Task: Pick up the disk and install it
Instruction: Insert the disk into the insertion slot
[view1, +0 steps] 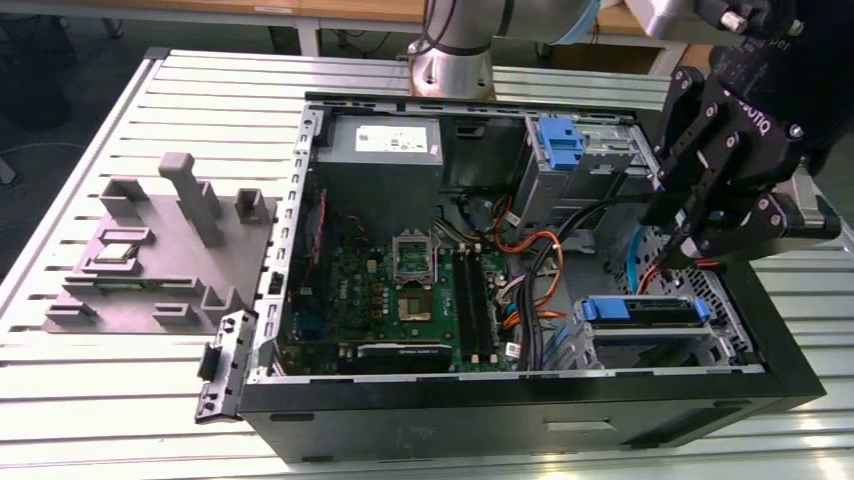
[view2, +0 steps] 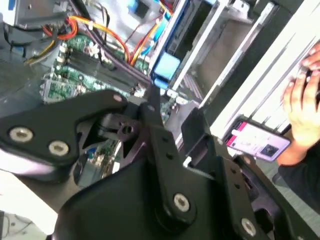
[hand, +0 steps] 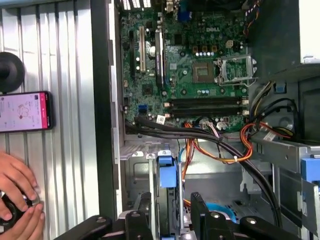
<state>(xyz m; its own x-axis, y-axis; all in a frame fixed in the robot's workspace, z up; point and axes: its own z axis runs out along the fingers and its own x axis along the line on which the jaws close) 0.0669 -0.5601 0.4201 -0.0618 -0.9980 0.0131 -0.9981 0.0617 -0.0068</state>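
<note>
Exterior view: jaws pointing down, spread apart just above the disk (view1: 643, 311).

The arm (view1: 454, 40) holds its tool (hand: 171, 202) pointing down, fingers (hand: 198, 205) spread apart.

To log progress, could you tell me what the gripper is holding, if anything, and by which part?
Nothing, it seems: the fingers of the gripper stand apart above the disk, which sits in a bay of the computer case.
</note>
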